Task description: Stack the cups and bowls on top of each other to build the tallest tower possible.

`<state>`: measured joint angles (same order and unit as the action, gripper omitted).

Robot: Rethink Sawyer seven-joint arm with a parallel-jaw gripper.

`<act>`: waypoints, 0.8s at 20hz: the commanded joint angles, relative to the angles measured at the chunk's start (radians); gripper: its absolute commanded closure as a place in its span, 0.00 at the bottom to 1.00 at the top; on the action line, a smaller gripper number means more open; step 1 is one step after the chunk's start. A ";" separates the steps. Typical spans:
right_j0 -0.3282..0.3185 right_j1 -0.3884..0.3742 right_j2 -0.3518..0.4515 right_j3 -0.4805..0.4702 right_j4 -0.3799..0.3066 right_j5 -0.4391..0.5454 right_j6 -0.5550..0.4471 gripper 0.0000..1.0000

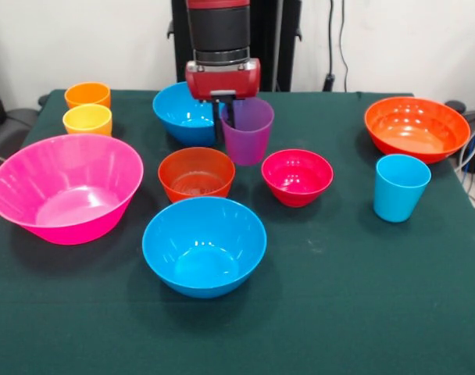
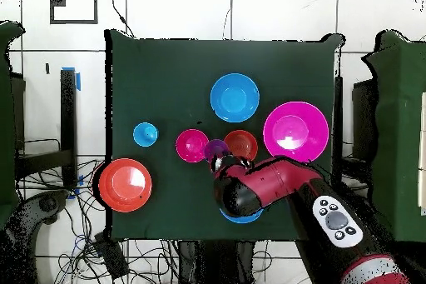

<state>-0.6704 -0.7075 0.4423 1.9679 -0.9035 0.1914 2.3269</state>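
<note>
My gripper (image 1: pixel 223 121) is shut on the left rim of the translucent purple cup (image 1: pixel 249 133), one finger inside and one outside. The cup is held upright above the table between the small orange bowl and the small magenta-red bowl (image 1: pixel 297 176). The small orange bowl (image 1: pixel 196 173) sits just in front of the far blue bowl. The large pink bowl (image 1: pixel 66 187), the near blue bowl (image 1: pixel 204 244), the wide orange-red bowl (image 1: pixel 416 129) and the light blue cup (image 1: pixel 401 187) stand apart. The orange cup (image 1: pixel 87 94) and the yellow cup (image 1: pixel 87 119) stand at the far left. Nothing is stacked.
In the overhead view the arm (image 2: pixel 258 185) covers the far blue bowl (image 2: pixel 241 216) and hides the orange and yellow cups. The purple cup (image 2: pixel 216 149) shows at its tip. Cables lie on the floor around the green table (image 2: pixel 166 72).
</note>
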 commanded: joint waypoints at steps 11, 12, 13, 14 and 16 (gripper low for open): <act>-0.028 -0.022 0.049 -0.052 -0.004 0.094 -0.113 1.00; -0.023 -0.015 0.041 -0.055 -0.010 0.086 -0.104 1.00; -0.016 -0.001 0.031 -0.061 -0.020 0.072 -0.090 1.00; -0.008 0.009 0.019 -0.063 -0.029 0.055 -0.075 1.00; 0.003 0.024 0.002 -0.074 -0.040 0.041 -0.057 1.00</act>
<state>-0.7088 -0.7288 0.4423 1.9548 -0.9035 0.1914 2.3269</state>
